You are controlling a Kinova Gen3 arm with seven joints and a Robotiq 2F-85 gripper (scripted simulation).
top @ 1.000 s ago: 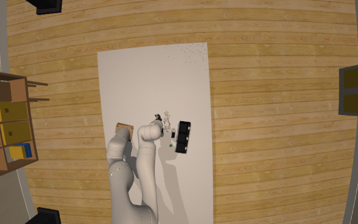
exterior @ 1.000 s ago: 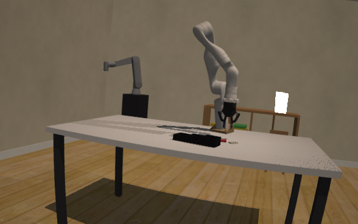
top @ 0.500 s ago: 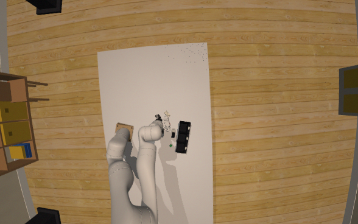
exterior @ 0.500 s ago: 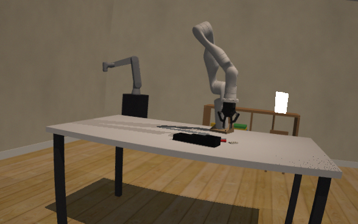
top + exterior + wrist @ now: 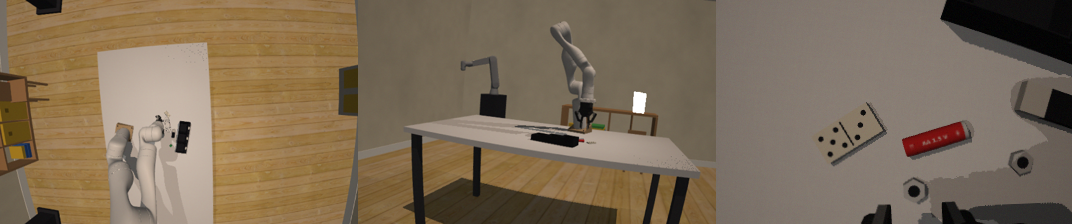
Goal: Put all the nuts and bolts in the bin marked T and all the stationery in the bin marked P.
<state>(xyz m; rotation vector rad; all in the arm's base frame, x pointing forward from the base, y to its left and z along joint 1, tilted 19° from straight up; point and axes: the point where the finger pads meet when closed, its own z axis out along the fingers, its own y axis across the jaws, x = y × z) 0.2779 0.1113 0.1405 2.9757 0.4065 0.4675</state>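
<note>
The arm's black two-finger gripper [image 5: 916,216] hangs over the pale grey bench [image 5: 791,60], fingers partly apart with nothing between them. Just ahead of the fingertips lies a grey hexagonal steel nut [image 5: 914,190]; a second grey hex nut [image 5: 1021,162] lies near the white-and-black eraser block [image 5: 1043,101]. A red cylindrical battery [image 5: 936,139] and a cream domino tile [image 5: 850,132] lie beyond, near the black plastic bin row [image 5: 1021,20]

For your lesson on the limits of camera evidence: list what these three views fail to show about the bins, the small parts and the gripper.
- Bin letters: the wrist view's edge cuts off the black bins; elsewhere they are too small to read.
- Bin contents: in the exterior view the bin row is side-on; its near wall hides them.
- Eraser: cut off by the wrist view's right edge.
- Gripper: only the fingertips show; nothing appears between them.
</note>
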